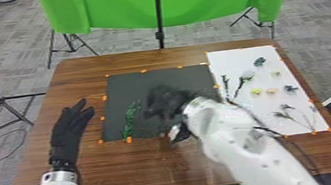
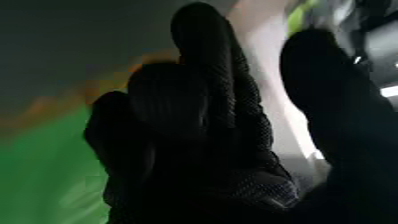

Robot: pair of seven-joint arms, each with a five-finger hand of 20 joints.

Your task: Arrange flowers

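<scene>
Our right hand [image 1: 168,101] hovers, thumb spread from fingers, over the black mat [image 1: 147,80]; our left hand [image 1: 69,127], straight-fingered, is beside it.

The mat [image 1: 147,78] lies on the table [image 1: 79,75], directly left of the sheet [image 1: 229,59]. One sprig [image 1: 130,119] rests on the mat's left part. The left hand [image 1: 72,122] is left of the mat; the right hand [image 1: 165,103] is over it. On the sheet, long stems [image 1: 226,86] lie along the left side, flower heads [image 1: 256,91] sit in a row across the middle, and branching sprays [image 1: 294,116] lie nearer the robot. A cloth [image 1: 170,4] hangs behind the table.
</scene>
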